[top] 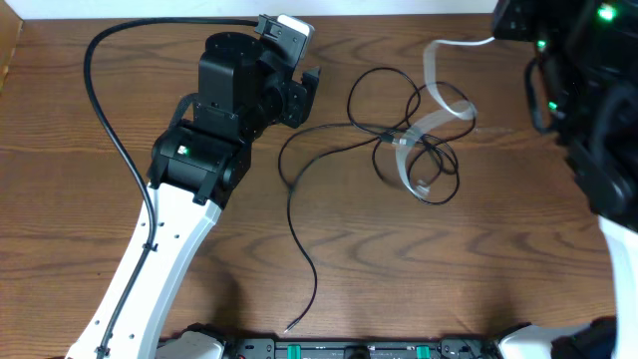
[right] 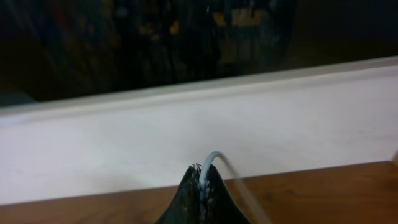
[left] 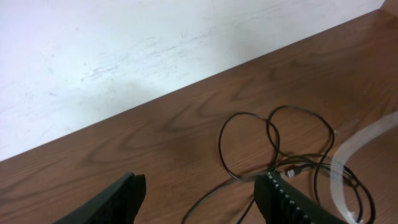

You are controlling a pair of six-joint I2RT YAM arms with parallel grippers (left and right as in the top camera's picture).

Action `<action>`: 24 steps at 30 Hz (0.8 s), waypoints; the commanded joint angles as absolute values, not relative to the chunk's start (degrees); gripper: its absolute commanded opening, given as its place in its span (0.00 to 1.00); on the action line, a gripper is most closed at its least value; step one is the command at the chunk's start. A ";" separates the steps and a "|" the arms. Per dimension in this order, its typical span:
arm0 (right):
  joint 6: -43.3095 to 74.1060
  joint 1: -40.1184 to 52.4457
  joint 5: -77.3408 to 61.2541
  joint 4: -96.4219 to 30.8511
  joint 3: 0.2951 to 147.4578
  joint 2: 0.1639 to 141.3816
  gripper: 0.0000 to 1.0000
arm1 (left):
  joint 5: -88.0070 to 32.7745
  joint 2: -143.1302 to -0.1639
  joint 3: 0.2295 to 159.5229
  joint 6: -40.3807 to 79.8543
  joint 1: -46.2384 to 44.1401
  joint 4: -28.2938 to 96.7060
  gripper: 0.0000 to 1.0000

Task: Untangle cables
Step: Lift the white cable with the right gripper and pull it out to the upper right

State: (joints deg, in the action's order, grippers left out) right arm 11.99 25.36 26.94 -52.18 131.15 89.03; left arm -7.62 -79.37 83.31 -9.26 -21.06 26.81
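The black cable [top: 290,204] lies in loose loops at the table's middle, with a long tail running toward the front edge. The white cable [top: 430,60] hangs above those loops and rises to the top right, where my right gripper [top: 500,36] is shut on its end. In the right wrist view the white cable [right: 210,158] arcs out from between the closed jaws of the right gripper [right: 203,177]. My left gripper [top: 311,88] hovers open just left of the tangle. In its wrist view the left gripper [left: 202,196] holds nothing, with black cable [left: 220,146] loops and the blurred white cable [left: 354,144] ahead.
A thick black cord [top: 95,90] of the left arm curves over the table's left side. The wooden table [top: 478,269] meets a white wall [left: 124,56] at the back. Arm bases stand along the front edge [top: 349,349].
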 commanded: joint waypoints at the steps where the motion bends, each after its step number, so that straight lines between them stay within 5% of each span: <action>1: 9.67 25.58 26.04 -51.77 130.39 91.42 0.01 | -8.36 -78.54 83.57 -9.10 -20.91 26.89 0.61; 12: 11.70 25.61 18.57 -48.40 131.20 91.39 0.01 | -8.36 -78.54 83.57 -9.13 -20.91 26.74 0.61; 24: 6.24 21.98 35.88 -49.91 131.48 91.42 0.01 | -8.38 -78.54 83.57 -8.91 -20.91 26.76 0.62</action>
State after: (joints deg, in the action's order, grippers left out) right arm 8.78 23.49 28.56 -49.45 130.34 92.14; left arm -7.62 -79.37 83.31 -9.21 -21.06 26.79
